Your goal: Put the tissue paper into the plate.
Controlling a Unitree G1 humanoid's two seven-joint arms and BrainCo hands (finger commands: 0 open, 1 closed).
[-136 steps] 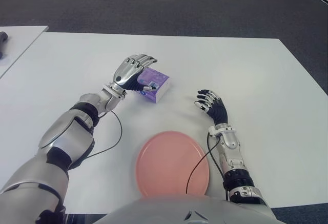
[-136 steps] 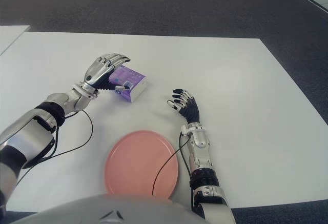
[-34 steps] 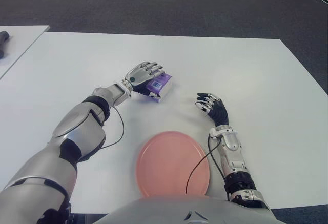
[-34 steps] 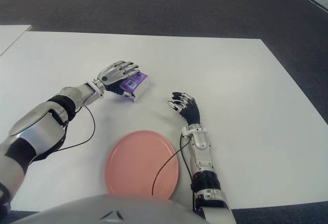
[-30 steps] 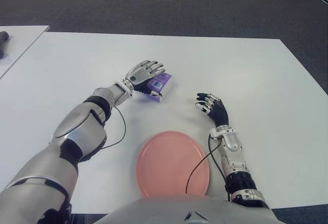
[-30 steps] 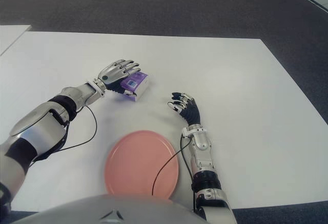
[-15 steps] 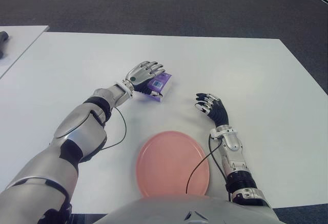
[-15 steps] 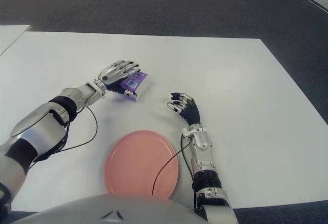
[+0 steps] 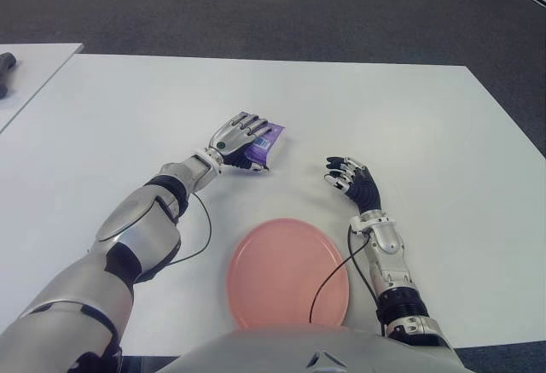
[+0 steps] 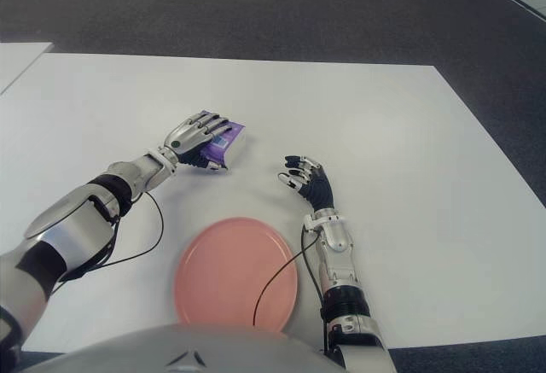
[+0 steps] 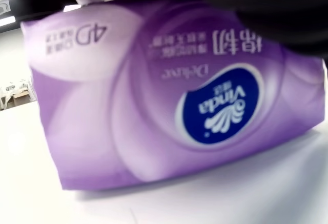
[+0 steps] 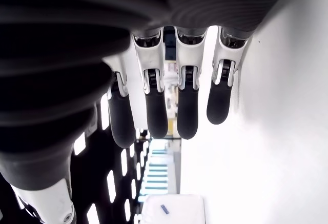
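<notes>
The purple tissue pack (image 9: 264, 141) sits on the white table (image 9: 444, 134) just above centre frame, with the left hand (image 9: 239, 138) draped over it, fingers wrapped on. Looks like the grasping step; next it needs lifting toward the pink plate (image 9: 287, 272) at bottom centre. Right hand (image 9: 351, 182) idles right of the pack, fingers loosely spread, empty.

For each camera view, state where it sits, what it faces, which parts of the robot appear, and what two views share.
Eye views: head stereo pair, looking down at the white table; both arms, pink plate.
Left wrist view: close to the purple tissue pack under the left hand.
Right wrist view: along the right hand, fingers spread, empty.
Shared: the tissue pack, in eye and left wrist views.
</notes>
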